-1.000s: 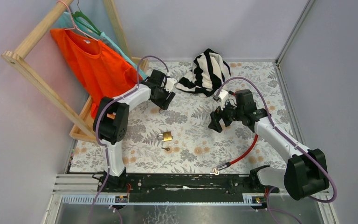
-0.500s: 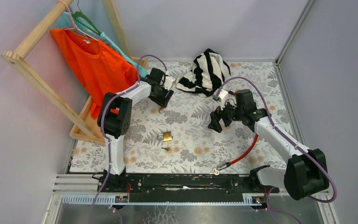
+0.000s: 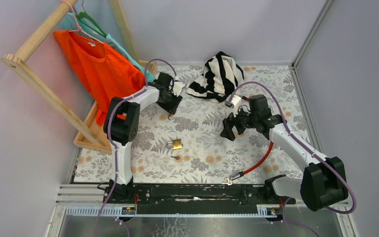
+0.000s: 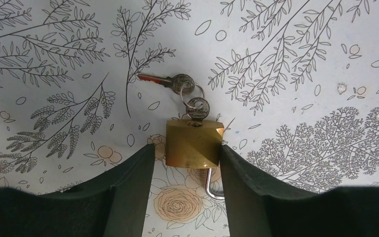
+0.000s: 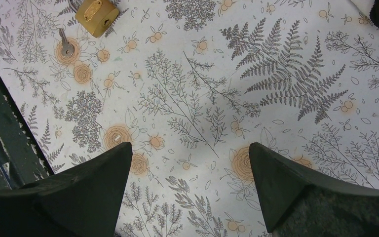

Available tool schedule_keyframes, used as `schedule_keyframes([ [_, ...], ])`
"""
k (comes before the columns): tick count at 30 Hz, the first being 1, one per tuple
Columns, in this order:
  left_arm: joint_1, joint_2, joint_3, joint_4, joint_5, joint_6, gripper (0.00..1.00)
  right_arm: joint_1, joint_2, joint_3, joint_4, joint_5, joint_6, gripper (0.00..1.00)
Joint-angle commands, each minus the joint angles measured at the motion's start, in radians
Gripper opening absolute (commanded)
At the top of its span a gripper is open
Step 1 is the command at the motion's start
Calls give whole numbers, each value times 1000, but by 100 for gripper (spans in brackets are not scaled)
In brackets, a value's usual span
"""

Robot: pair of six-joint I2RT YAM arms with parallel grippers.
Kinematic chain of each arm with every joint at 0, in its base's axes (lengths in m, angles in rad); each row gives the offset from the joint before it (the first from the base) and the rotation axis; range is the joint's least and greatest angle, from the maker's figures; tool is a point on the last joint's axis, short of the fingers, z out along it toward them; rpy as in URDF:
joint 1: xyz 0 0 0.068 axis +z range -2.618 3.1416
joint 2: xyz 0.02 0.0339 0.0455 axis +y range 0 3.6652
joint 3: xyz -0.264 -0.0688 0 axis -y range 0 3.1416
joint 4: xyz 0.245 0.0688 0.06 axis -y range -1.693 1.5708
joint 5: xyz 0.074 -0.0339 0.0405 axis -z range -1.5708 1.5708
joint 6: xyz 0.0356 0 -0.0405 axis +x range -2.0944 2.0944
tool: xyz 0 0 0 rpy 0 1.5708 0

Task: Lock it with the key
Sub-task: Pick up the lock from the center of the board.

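In the left wrist view a brass padlock lies on the floral mat with its shackle open. One key is in its keyhole and a spare key hangs from the same ring. My left gripper straddles the padlock body. The right finger touches it, while a thin gap shows at the left finger. From above, the left gripper covers this padlock. My right gripper hovers open over bare mat. A second padlock and loose key lie mid-table.
A striped cloth lies at the back. An orange shirt hangs on a wooden rack at the left. A red cable runs near the right arm. The black base rail lines the near edge.
The left gripper shifted slightly toward the back and its jaws narrowed around the padlock. The right arm has not moved.
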Motion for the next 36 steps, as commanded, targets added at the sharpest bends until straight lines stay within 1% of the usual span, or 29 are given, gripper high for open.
schedule_keyframes([
  [1,3,6,-22,24,14,18,55,-4,0,51,7,-28,-3,95],
  [3,3,1,-35,33,15,19,51,-4,0,51,7,-28,0,95],
  [7,-1,-43,-82,78,29,30,36,-4,-1,54,16,-28,14,95],
  [11,-7,-125,-123,120,72,62,22,-4,9,72,37,-35,52,94],
  [15,-22,-224,-141,123,111,120,8,-4,33,131,34,-68,80,93],
  [19,-44,-332,-158,126,143,166,0,-5,85,216,43,-126,140,92],
  [22,-70,-422,-167,111,193,206,0,-4,134,274,88,-186,246,91],
  [25,-125,-505,-161,69,229,258,0,-4,187,336,152,-261,369,89],
  [28,-197,-576,-164,48,211,302,0,-4,235,390,232,-336,519,87],
  [31,-262,-624,-163,45,188,303,0,1,269,418,315,-383,653,86],
  [36,-350,-640,-118,12,144,282,0,10,297,427,382,-411,757,86],
])
